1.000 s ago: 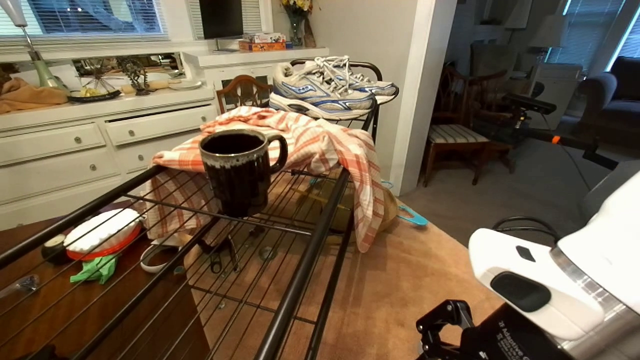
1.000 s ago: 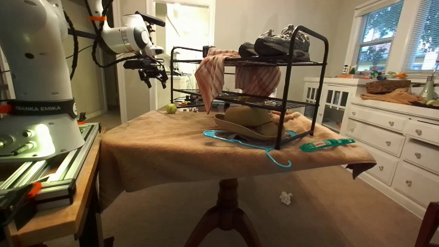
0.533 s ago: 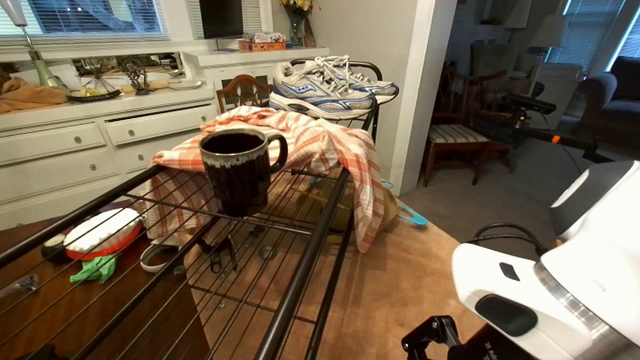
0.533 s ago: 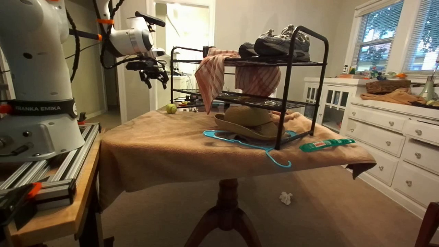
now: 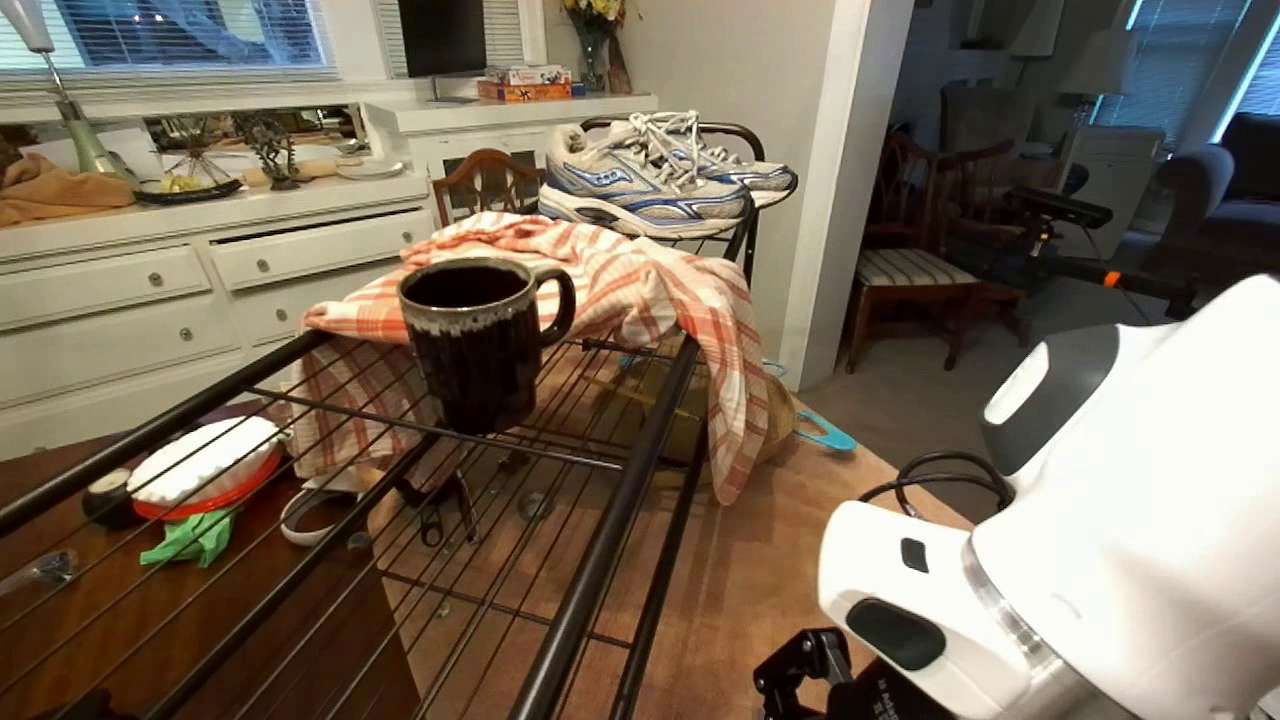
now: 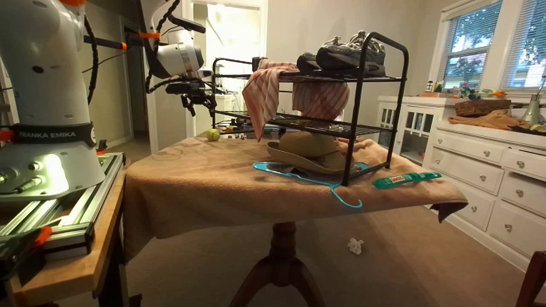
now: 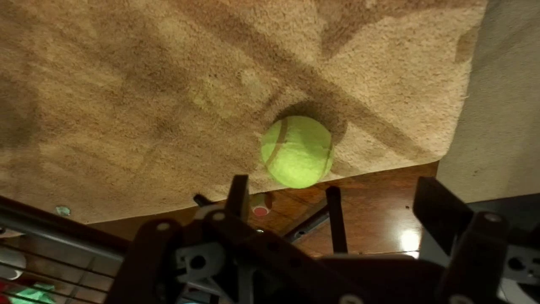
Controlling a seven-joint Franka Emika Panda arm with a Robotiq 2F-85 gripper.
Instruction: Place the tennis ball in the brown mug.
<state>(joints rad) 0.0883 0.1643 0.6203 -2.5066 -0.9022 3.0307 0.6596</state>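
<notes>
The tennis ball [image 6: 213, 135] lies on the tan cloth on the table, near the rack's corner. In the wrist view the ball [image 7: 297, 152] sits close to the cloth's edge, ahead of the fingertips. The brown mug [image 5: 475, 350] stands upright on the rack's top wire shelf, handle to the right, beside a checked towel. A small dark part of the mug [image 6: 257, 63] shows above the towel in an exterior view. My gripper [image 7: 333, 188] is open and empty. In an exterior view the gripper [image 6: 202, 107] hangs above the ball, apart from it.
The black wire rack [image 6: 357, 106] stands close to the gripper; its post [image 7: 337, 223] shows between the fingers. The towel [image 5: 640, 300] and shoes [image 5: 650, 180] are on its top. A hat [image 6: 309, 151] and blue hanger [image 6: 298, 175] lie on the cloth.
The arm and gripper have moved right and slightly down in an exterior view, and left and down in the exterior view with the mug up close. Ball and mug have not moved.
</notes>
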